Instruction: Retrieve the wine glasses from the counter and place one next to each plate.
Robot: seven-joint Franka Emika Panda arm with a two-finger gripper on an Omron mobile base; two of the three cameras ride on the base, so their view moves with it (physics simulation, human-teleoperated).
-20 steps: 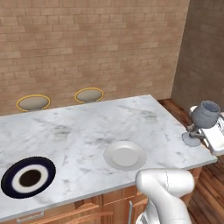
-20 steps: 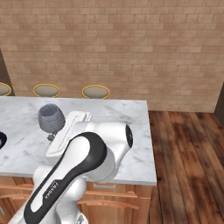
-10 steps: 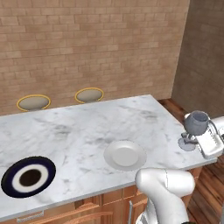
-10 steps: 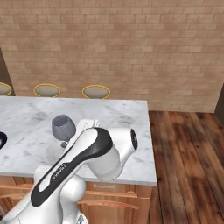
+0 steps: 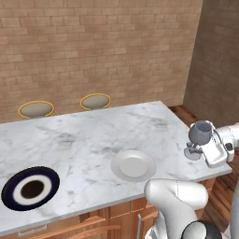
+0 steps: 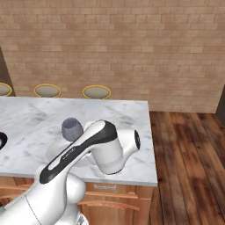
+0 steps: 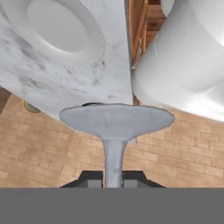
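**Robot tool holds a wine glass by its stem at the corner of a marble desk**

The tool (image 7: 113, 183) of the white robot arm is closed on the thin stem of a small, translucent bluish-grey wine glass (image 5: 200, 136). In the hand view, the two dark finger tips sit at the bottom, pressed on either side of the stem, and the glass's round foot (image 7: 116, 121) spreads wide just beyond them.

In the left base view, the glass is carried at the right-hand end of the long white-grey veined marble desk (image 5: 84, 144), over its near right corner. The rounded bowl is uppermost, with the foot below it and tipped slightly to the side. Whether the foot touches the marble cannot be told.

A plain white round plate (image 5: 133, 165) lies flat on the desk to the left of the glass, near the front edge, clearly apart from it. In the hand view, this plate (image 7: 57, 30) appears past the foot. A dark navy plate with a white ring and dark centre (image 5: 31, 188) lies well apart, near the left front of the desk.

In the right base view, the bowl of the glass (image 6: 72, 128) shows just behind the robot's white forearm.

At least three round stools with yellow rims (image 5: 95, 101) stand behind the desk, before a brick wall.
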